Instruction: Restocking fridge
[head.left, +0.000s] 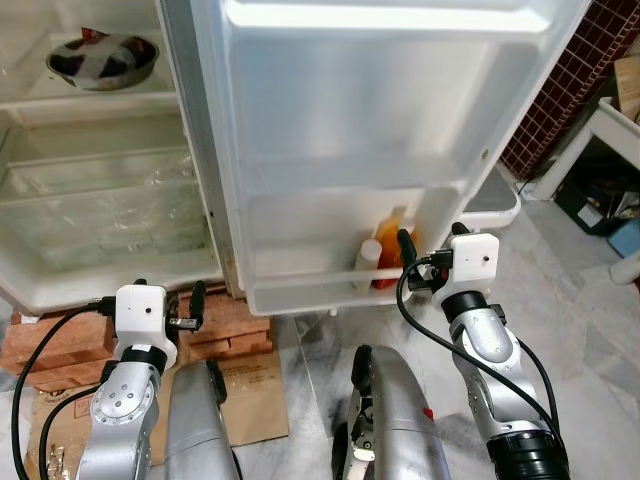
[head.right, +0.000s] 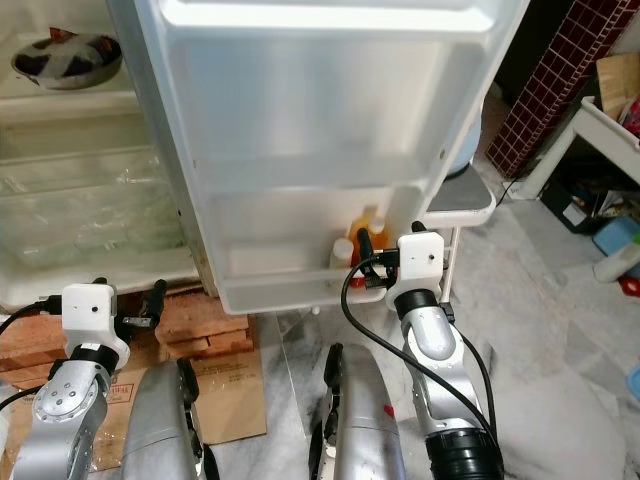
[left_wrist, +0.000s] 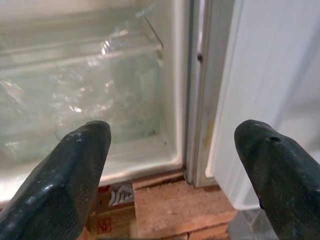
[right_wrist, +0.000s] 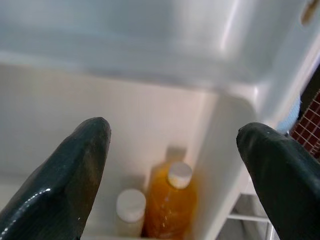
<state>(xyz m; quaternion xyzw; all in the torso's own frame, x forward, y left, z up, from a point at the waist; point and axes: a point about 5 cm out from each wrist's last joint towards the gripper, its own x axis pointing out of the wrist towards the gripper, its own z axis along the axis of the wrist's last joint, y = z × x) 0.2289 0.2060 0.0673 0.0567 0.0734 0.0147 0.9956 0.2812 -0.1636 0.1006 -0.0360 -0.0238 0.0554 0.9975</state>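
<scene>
Two bottles (head.left: 380, 262) stand in the door's bottom shelf (head.left: 300, 295) (right end) — bowl (head.left: 103, 60) inside, upper shelf, left.

1. Pale marble-patterned floor (head.left: 590, 340) across 3 to 6 o'clock.
2. Stacked red bricks (head.left: 60, 345) at 8 o'clock, with flattened cardboard (head.left: 250, 395) just beside them.
3. Dark red tiled wall (head.left: 570, 80) at 2 o'clock.
4. White table (head.left: 610, 130) at 3 o'clock, clutter beneath.
5. Even, diffuse lighting throughout.

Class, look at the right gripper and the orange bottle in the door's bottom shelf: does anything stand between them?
Nothing visible does. The right gripper, open, points nearly level toward the orange bottle, beside a white-capped bottle.
</scene>
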